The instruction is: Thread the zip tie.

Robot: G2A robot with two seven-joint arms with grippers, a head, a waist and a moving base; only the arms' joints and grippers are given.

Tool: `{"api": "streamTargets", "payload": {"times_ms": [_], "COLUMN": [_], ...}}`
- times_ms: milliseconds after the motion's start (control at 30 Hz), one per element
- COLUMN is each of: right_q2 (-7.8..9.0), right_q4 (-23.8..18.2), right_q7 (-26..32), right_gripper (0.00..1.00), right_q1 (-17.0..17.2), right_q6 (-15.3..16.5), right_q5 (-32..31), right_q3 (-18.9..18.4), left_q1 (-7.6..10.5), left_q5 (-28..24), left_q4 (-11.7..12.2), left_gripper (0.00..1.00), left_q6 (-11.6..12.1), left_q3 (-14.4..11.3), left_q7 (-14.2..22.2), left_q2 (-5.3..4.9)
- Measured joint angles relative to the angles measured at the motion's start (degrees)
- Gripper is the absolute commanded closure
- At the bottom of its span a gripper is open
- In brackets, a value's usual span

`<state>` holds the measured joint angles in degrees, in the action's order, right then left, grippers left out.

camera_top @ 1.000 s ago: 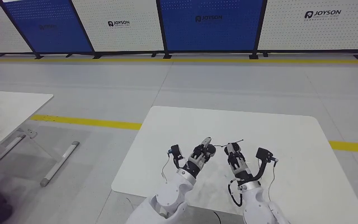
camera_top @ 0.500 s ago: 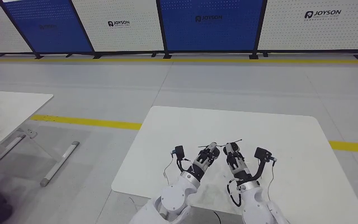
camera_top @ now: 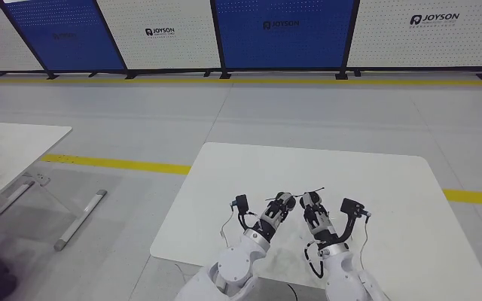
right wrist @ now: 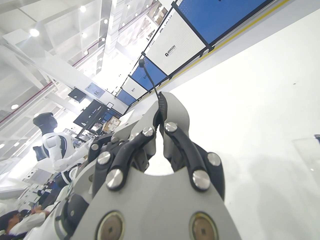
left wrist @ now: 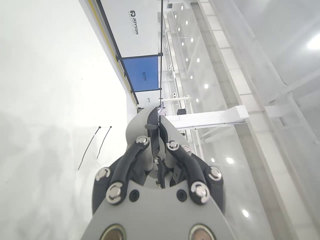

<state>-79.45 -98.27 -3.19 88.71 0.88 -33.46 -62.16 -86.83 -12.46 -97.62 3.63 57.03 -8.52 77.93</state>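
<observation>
A white table [camera_top: 376, 180] carries the scene, its near edge hidden under the two arms. At its near middle the left gripper [camera_top: 284, 200] and the right gripper [camera_top: 309, 199] sit just beside each other, tips pointing toward the far side. The right gripper's fingers are pressed together on the black zip tie [right wrist: 149, 77]. Its strap rises past the fingertips and ends in a small square head, clear of the table. The left gripper's pads are likewise closed. A dark sliver is pinched between them, apparently the same tie's other end, though it is too thin there to follow. From above, the tie shows as a fine line jutting out left and right of the paired grippers. Two spare ties [left wrist: 89, 148] lie side by side on the table near the left gripper, touched by neither gripper.
</observation>
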Motion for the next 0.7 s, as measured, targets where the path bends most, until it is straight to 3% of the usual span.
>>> {"api": "streamTargets", "payload": {"times_ms": [667, 700], "right_q2": [-0.04, -0.05], "right_q4": [0.42, 0.40], "right_q7": [2.72, 2.70], "right_gripper": [1.00, 0.85], "right_q1": [-0.68, -0.64], "right_q6": [0.86, 0.81], "right_q5": [-0.26, -0.18], "right_q3": [0.19, 0.18], "left_q1": [-0.09, -0.12], "left_q5": [-0.94, -0.92], "left_q4": [0.19, 0.22], "left_gripper": [1.00, 1.00], "left_q6": [0.97, 0.96], "left_q3": [0.52, 0.54], "left_q7": [1.20, 1.22], "left_q2": [0.13, 0.13]}}
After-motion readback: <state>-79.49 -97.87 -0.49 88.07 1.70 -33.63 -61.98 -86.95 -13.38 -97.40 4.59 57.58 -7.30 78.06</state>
